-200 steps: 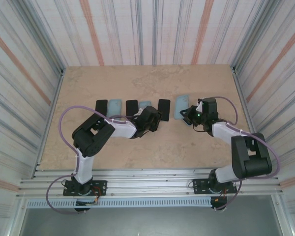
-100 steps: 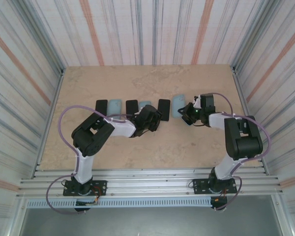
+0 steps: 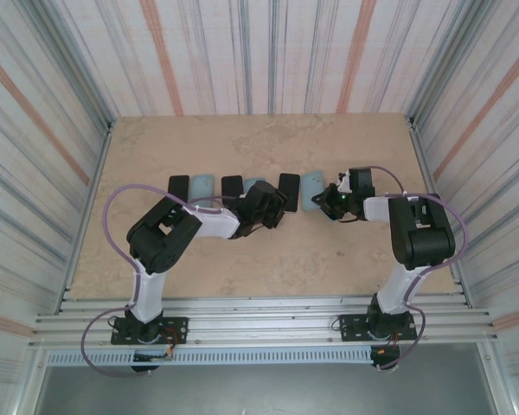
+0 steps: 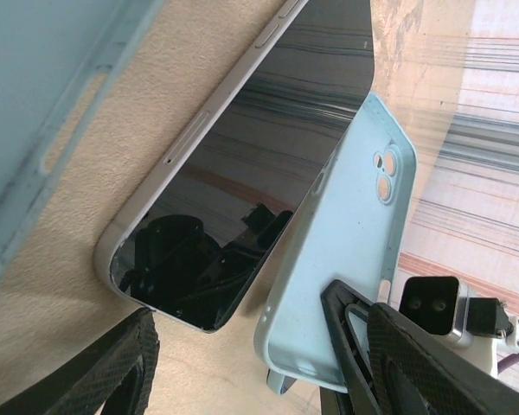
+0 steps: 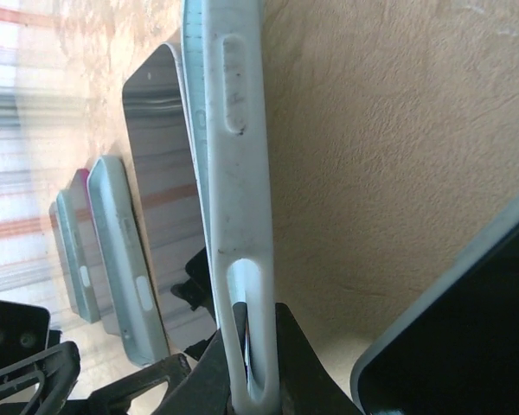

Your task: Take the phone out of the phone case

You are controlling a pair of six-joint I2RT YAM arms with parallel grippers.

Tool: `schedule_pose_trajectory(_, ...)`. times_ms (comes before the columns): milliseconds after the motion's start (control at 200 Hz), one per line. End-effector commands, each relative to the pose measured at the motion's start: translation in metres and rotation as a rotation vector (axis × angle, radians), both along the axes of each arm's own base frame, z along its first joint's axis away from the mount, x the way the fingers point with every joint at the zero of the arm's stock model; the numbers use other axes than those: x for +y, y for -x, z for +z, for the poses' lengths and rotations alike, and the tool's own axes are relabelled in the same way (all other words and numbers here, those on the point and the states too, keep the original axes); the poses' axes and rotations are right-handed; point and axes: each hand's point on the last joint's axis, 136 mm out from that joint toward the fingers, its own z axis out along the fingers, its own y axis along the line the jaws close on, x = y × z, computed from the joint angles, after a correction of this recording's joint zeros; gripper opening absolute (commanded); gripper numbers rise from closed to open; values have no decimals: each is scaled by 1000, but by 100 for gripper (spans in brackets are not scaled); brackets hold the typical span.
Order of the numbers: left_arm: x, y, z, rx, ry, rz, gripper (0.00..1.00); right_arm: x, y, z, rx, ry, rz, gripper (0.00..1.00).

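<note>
The right tool point(image 5: 246, 359) is pinched shut on the side wall of a pale blue soft phone case point(image 5: 229, 173), gripping it at the near end, and the case lies nearly flat, its broad face up. From that grip the case's long axis runs straight away from the tool, towards the far side of the marbled tan bench point(image 3: 242, 143).

The bench colour shows through the case's camera cut-outs in the left wrist view (so I judge the shell to be empty, though its inner face is not plainly shown).

Just beyond the case, on its left, a black-screened phone with a grey rim point(image 4: 242, 173) lies flat and face up. Its long axis is parallel to the case. Whether the two touch I cannot tell.

The left tool point(image 3: 264, 207) hovers with its jaws apart at the near end of that phone, holding nothing, and it is the nearer tool to the phone.

On the case's other side, in the right wrist view, a second dark-screened phone point(image 5: 454, 346) lies close by. Which of the two belongs with this case I cannot tell.

In my judgement the coming move turns on this side-by-side lie: the case has to be set down where it is, beside the flat phone.
</note>
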Motion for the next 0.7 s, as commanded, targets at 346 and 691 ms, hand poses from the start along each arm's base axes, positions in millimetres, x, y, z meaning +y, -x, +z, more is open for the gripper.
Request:
schedule_pose_trajectory(346,32,-10,38,-107,-171,-107,67,6,5,1,2,56,98,26)
schedule_pose_trajectory(691,22,-23,29,-117,-192,-159,66,1,10,3,2,187,179,35)
